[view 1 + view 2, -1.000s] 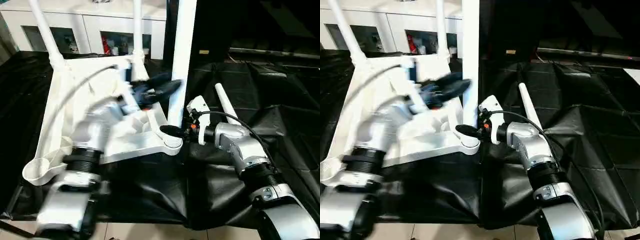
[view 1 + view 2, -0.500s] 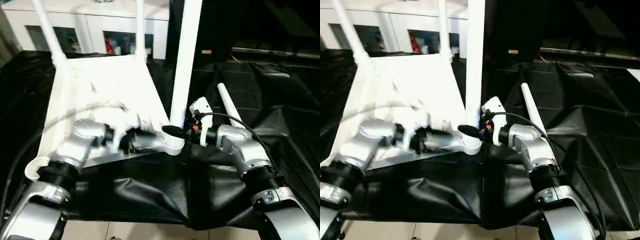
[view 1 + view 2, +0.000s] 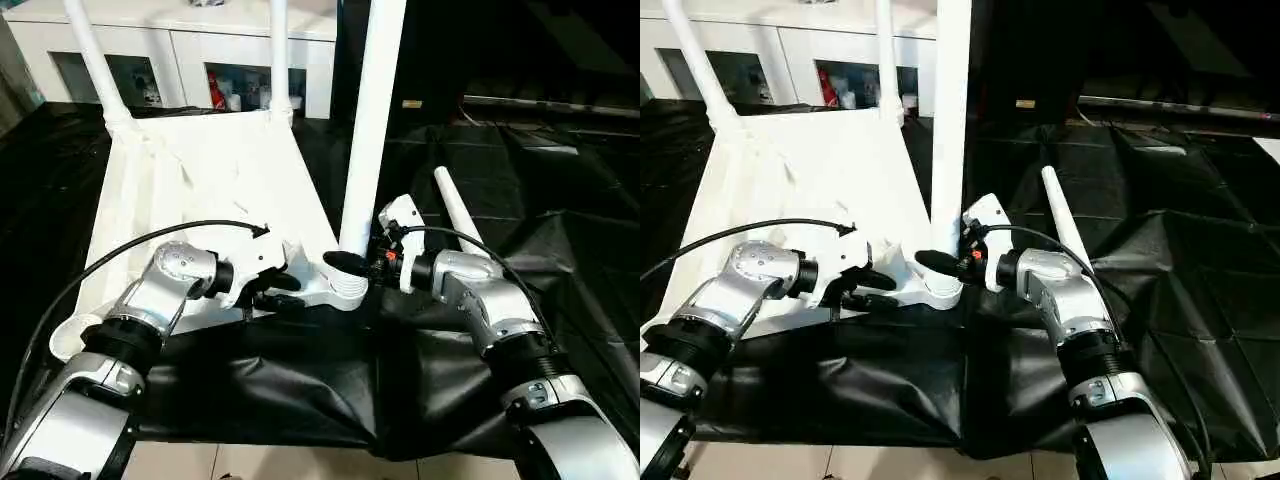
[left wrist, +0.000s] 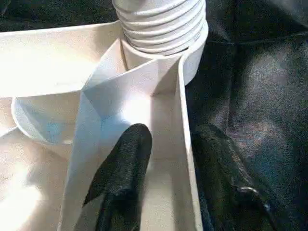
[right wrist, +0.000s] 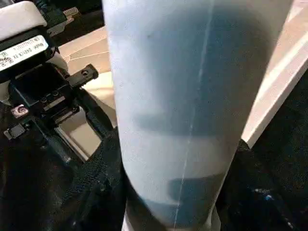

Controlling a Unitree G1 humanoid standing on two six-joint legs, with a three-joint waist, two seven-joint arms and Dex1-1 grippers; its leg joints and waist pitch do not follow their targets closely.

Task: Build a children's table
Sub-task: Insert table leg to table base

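Note:
The white tabletop point(image 3: 200, 190) lies upside down on black cloth. Two legs point(image 3: 90, 60) point(image 3: 279, 50) stand in its far corners. A third leg point(image 3: 370, 130) stands upright in the near right corner socket point(image 3: 345, 290), its ribbed base point(image 4: 161, 24) seated there. My right gripper point(image 3: 350, 260) is shut on this leg point(image 5: 187, 96) just above the socket. My left gripper point(image 3: 285, 291) is at the near rim beside that socket. It is open, one finger point(image 4: 125, 159) inside the rim wall and the other outside. A fourth leg point(image 3: 455, 210) lies on the cloth to the right.
The near left corner socket point(image 3: 70, 335) holds nothing. A white glass-doored cabinet point(image 3: 180, 50) stands behind the tabletop. Crumpled black cloth point(image 3: 300, 380) covers the floor around it, and pale tiles show at the near edge.
My left arm swung down from above the middle of the tabletop to its near rim, and its fingers narrowed around the rim wall. The right gripper kept hold of the upright leg.

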